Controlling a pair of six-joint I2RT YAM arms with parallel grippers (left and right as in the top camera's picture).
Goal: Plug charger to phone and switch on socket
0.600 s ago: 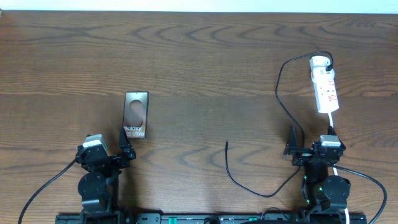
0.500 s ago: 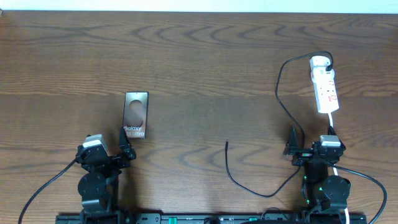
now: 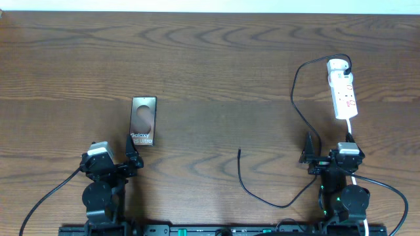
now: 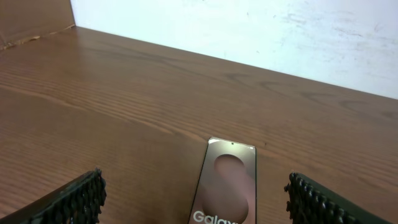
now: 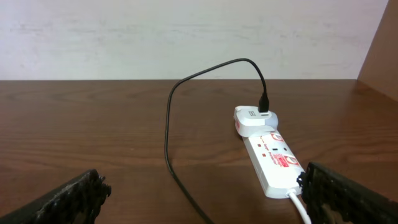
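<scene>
The bronze-brown phone [image 3: 144, 120] lies flat left of centre, lettering toward me; it also shows in the left wrist view [image 4: 227, 184]. My left gripper [image 3: 131, 156] is open just in front of it, its fingers [image 4: 196, 199] wide apart and empty. The white socket strip [image 3: 342, 90] lies at the right rear, with a white adapter at its far end. The thin black charger cable [image 3: 296, 98] runs from that adapter in a loop to a free tip near centre [image 3: 239, 151]. My right gripper [image 3: 326, 147] is open [image 5: 202, 196], in front of the strip [image 5: 272, 158] and beside the cable [image 5: 169, 140].
A white lead [image 5: 300, 208] runs from the strip's near end toward my right gripper. A pale wall [image 5: 186, 37] bounds the table's far edge. The robots' thicker black cables [image 3: 46, 196] trail at the front edge.
</scene>
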